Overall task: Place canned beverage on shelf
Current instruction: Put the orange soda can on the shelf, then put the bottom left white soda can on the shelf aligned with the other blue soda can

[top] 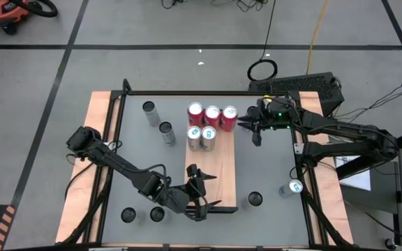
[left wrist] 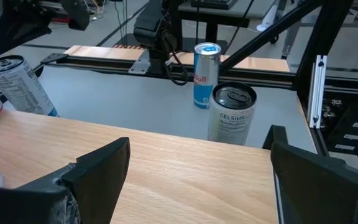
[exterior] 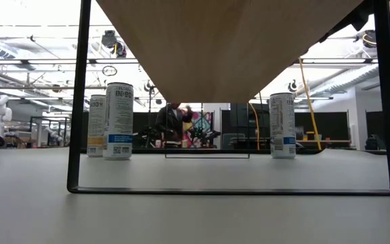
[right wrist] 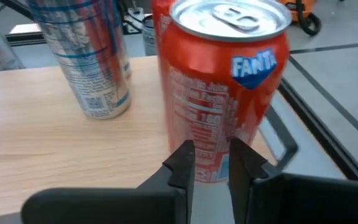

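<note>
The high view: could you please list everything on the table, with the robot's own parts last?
shelf: one, light-brown wood, table centre
red cans: three, red, row at shelf's far end
silver-blue cans: two, on shelf beside the red row
slim cans: two, grey, table left of shelf
dark-topped cans: three, near edge, beside shelf
Red Bull can: one, blue-silver, table right
left gripper: open, over shelf's near end
right gripper: shut, at rightmost red can

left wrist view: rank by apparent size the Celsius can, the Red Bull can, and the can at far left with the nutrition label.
1. Nutrition-label can and Celsius can: look about alike, so unranked; the first is also partly cut off.
2. Red Bull can: smallest, but it stands farther from the camera, so its true size is unsure.
</note>
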Robot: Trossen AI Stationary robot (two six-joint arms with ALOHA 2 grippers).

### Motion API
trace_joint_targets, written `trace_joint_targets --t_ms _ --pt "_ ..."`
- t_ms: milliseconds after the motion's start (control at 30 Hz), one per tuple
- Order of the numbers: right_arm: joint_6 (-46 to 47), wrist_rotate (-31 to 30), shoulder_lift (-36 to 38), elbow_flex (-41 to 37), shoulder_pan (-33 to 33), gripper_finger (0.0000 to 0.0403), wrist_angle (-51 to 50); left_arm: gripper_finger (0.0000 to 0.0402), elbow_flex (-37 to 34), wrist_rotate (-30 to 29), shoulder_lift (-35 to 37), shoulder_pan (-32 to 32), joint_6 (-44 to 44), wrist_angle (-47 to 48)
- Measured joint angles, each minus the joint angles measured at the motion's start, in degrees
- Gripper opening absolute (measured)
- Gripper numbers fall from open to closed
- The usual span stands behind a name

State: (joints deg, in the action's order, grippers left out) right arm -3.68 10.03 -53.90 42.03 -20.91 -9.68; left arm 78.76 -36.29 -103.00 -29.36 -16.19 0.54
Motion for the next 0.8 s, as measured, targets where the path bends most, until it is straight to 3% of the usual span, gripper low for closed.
trace_joint_targets --t_ms 433,800 --pt "3.4 0.7 1.7 0.0 0.5 0.0038 -3.0 0.0388 0.0 0.0 0.0 0.0 0.0 0.0" --pt "14.8 -0.6 9.9 1.9 15.4 0.0038 -14.7 0.0388 0.0 0.5 1.2 -0.3 0.3 3.0"
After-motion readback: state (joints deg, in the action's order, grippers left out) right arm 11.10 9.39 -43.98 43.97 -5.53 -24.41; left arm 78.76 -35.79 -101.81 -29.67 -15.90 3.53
